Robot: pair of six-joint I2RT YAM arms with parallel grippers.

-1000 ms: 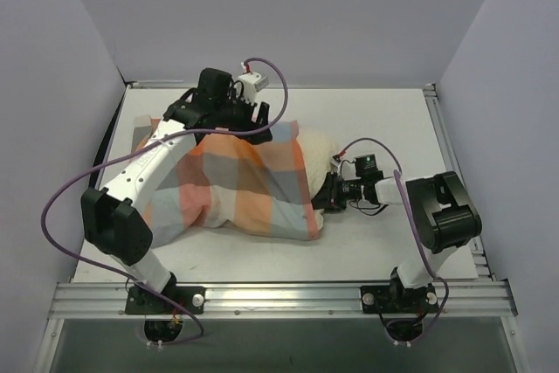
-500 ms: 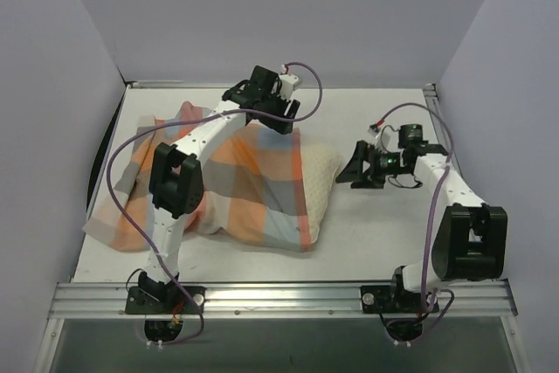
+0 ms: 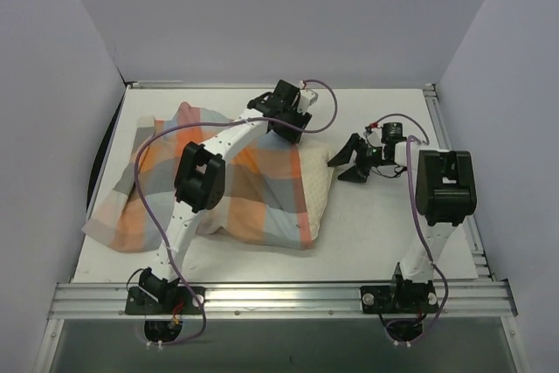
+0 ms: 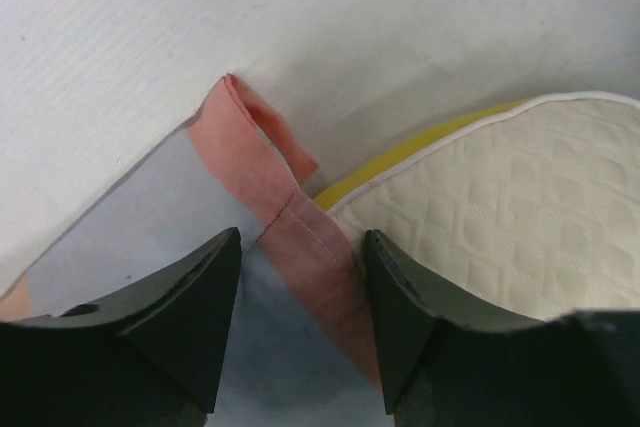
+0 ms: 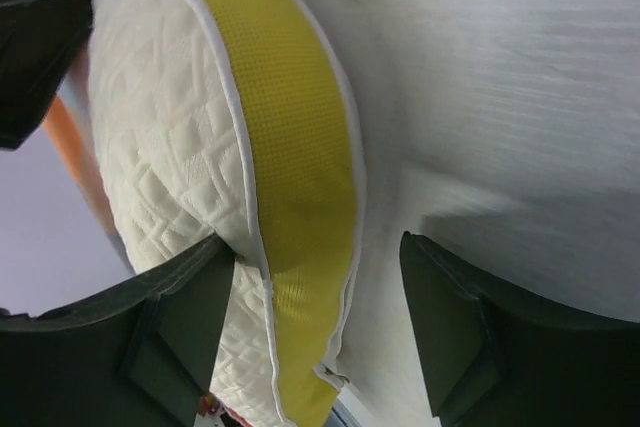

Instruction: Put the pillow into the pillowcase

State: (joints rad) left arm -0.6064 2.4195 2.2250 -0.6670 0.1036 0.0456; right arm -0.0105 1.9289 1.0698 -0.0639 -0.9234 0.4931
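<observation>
The pillow [image 3: 320, 174] sits mostly inside the pillowcase [image 3: 262, 203], its right end bare. My left gripper [image 4: 300, 244] straddles the orange hem [image 4: 262, 169] and my right gripper [image 5: 315, 247] the yellow edge [image 5: 290, 147], both with jaws apart. Next I'd pinch the hem and pull it over.

pillow [image 3: 320, 179]: mostly hidden inside pillowcase [image 3: 262, 191] | pillowcase middle: under left arm [image 3: 199, 183]
</observation>
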